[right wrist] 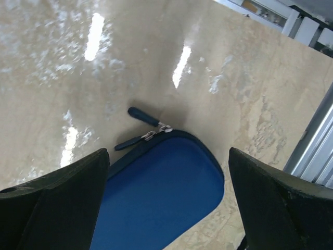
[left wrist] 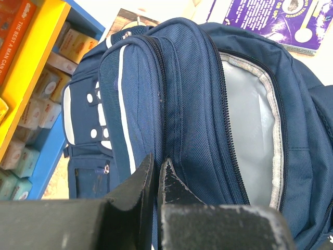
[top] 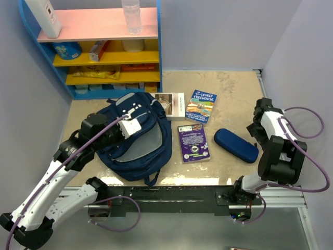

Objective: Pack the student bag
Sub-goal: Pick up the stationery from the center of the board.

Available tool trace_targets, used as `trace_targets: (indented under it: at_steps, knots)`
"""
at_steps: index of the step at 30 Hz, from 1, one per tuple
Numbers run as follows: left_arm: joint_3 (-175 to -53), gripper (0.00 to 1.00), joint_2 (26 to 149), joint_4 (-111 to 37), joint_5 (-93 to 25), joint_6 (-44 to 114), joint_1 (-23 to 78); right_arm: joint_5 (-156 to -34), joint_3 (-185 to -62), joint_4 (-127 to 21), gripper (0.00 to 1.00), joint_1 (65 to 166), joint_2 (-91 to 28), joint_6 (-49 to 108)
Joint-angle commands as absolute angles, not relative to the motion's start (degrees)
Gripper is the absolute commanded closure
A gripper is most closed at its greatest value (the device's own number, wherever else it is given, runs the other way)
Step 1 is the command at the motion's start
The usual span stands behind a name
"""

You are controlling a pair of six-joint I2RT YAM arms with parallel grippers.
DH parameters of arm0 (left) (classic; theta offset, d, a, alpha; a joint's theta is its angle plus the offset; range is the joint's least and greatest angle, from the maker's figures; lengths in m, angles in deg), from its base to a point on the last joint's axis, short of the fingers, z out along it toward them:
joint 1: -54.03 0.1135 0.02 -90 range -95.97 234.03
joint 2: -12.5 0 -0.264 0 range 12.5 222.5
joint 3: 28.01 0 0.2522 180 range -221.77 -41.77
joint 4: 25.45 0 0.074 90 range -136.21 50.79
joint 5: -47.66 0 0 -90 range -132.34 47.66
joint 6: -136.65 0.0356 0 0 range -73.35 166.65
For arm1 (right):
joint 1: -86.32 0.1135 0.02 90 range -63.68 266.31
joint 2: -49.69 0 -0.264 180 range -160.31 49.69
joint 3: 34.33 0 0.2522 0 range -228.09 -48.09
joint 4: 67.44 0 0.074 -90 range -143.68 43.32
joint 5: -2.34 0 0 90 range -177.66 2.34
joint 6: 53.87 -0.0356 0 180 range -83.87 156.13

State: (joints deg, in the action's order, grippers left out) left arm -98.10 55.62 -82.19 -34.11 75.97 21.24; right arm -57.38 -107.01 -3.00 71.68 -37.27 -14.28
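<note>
Black fingers point(left wrist: 135, 194) of the left gripper point(left wrist: 157, 159) are filling the bottom of the left wrist view; its jaws are sitting almost together with only a thin slit between them, right up against the student bag point(left wrist: 197, 94); I cannot tell if a bit of cloth is being nipped in that slit. Just ahead of those jaws the bag is lying on the table point(right wrist: 78, 62); off to their right its big pocket is gaping open and showing grey lining point(left wrist: 250, 120). The right gripper point(right wrist: 167, 151) is hanging with its jaws wide apart and holding nothing; the round end of the blue pencil case point(right wrist: 161, 198) is lying below and between them, with its zip pulls point(right wrist: 143, 115) poking out ahead of them. I think the step in hand is getting the bag ready while the other arm is lining up on the first thing to go in; nothing seems to be packed yet. The next move is calling for the right jaws to come down around the case, squeeze it, and carry it to the open pocket. The top view is showing the purple book point(top: 193, 143), the treehouse book point(top: 201, 106) and the white book point(top: 170, 105) lying between the two pairs of jaws, and the shelf point(top: 99, 25) beyond the left jaws; only the right wrist view is showing the zip pulls.
</note>
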Motion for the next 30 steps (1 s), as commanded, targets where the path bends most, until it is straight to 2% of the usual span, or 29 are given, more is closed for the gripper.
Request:
trace_targets:
  at_steps: [1, 4, 11, 21, 30]
  knots:
    - [-100.66, 1.0, 53.64, -74.11, -30.65, 76.0, 20.72, -60.31, -106.28, -6.13, 0.02, 68.56, -36.44, -11.51]
    - [-100.57, 1.0, 53.46, -73.75, -30.13, 75.83, 20.72, -67.75, -104.79, -7.79, 0.05, 68.56, -38.03, -10.36]
    - [-100.92, 1.0, 53.9, -73.84, -29.95, 76.09, 20.72, -85.18, -94.43, -13.33, 0.07, 71.46, -30.83, -11.94]
    - [-101.53, 1.0, 54.95, -73.31, -28.89, 75.74, 20.81, -95.39, -87.99, -15.01, 0.06, 79.53, -20.37, -17.3]
    - [-101.8, 1.0, 54.87, -73.66, -28.9, 75.91, 20.99, -98.65, -83.26, -14.12, 0.05, 80.43, -11.32, -17.13]
